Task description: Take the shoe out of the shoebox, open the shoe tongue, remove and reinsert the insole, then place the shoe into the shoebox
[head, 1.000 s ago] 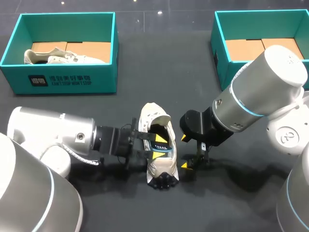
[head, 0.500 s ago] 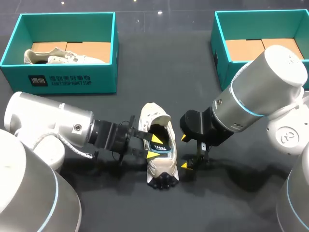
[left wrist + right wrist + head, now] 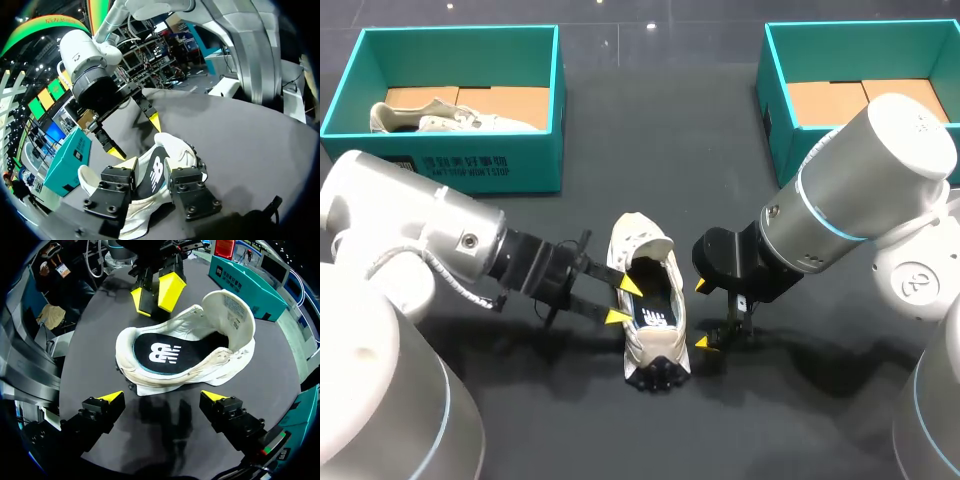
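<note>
A white shoe [image 3: 638, 352] lies on the dark table between my two grippers, its tongue [image 3: 640, 238] folded back. A dark insole [image 3: 658, 310] with a white logo lies flat inside it, also clear in the right wrist view as insole [image 3: 165, 352] within shoe [image 3: 192, 375]. My left gripper [image 3: 624, 301] sits at the shoe's left rim, open, with nothing between its yellow tips. From its own wrist, left gripper [image 3: 150, 170] looks onto the shoe [image 3: 181, 150]. My right gripper [image 3: 702, 314] stands wide open just right of the shoe, apart from it; right gripper [image 3: 163, 397] faces the shoe's side.
A teal shoebox [image 3: 440, 165] at the back left holds a second pale shoe [image 3: 450, 118]. Another teal shoebox [image 3: 775, 110] at the back right shows only its cardboard floor. Dark table surface surrounds the shoe.
My left gripper's fingers have drawn back out of the shoe toward the left rim, uncovering the insole and its logo. The right arm and the shoe have not moved.
</note>
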Controlling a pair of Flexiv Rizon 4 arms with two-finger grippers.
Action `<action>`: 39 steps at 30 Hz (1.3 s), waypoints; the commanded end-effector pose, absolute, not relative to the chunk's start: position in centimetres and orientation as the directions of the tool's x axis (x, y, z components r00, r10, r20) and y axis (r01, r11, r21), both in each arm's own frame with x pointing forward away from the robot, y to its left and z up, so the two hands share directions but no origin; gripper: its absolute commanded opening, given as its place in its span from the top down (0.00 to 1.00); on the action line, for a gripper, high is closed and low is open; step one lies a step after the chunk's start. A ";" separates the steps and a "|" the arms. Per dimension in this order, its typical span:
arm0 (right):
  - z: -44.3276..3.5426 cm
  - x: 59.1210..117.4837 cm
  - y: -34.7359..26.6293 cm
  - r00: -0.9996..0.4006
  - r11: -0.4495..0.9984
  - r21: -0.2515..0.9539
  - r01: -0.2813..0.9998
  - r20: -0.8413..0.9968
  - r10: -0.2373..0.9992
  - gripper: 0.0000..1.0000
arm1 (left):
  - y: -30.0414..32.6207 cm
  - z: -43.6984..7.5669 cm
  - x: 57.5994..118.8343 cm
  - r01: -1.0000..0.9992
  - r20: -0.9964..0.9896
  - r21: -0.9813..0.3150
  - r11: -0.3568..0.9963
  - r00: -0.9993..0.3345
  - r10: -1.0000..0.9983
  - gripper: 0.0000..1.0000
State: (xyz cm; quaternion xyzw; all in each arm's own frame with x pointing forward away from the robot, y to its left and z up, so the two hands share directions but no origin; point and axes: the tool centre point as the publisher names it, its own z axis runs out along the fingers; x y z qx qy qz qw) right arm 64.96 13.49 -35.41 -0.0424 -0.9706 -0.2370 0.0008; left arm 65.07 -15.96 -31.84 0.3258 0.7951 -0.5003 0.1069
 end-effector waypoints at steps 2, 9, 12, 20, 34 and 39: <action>-35.5 64.9 13.5 -0.996 0.883 0.462 0.082 0.020 0.082 0.00 | -14.4 -30.5 64.7 0.641 -0.475 -0.709 0.296 -0.743 0.472 0.67; -35.5 64.9 13.5 -0.996 0.883 0.462 0.082 0.020 0.082 0.00 | -12.2 -29.3 64.1 0.663 -0.446 -0.697 0.273 -0.699 0.559 0.65; -35.5 65.0 12.6 -0.995 0.883 0.460 0.096 0.033 0.091 0.00 | -11.2 -28.9 64.1 0.677 -0.441 -0.682 0.275 -0.682 0.584 0.67; -34.0 64.9 9.1 -0.992 0.896 0.425 0.127 0.044 0.120 0.00 | -9.0 -27.7 63.5 0.704 -0.406 -0.653 0.279 -0.637 0.655 0.68; -31.9 64.9 3.3 -0.987 0.910 0.381 0.161 0.040 0.157 0.00 | -6.7 -26.4 63.3 0.746 -0.326 -0.611 0.265 -0.542 0.774 0.68; -31.9 64.9 3.1 -0.986 0.910 0.381 0.166 0.047 0.161 0.00 | -6.3 -25.9 63.4 0.756 -0.276 -0.606 0.248 -0.492 0.826 0.70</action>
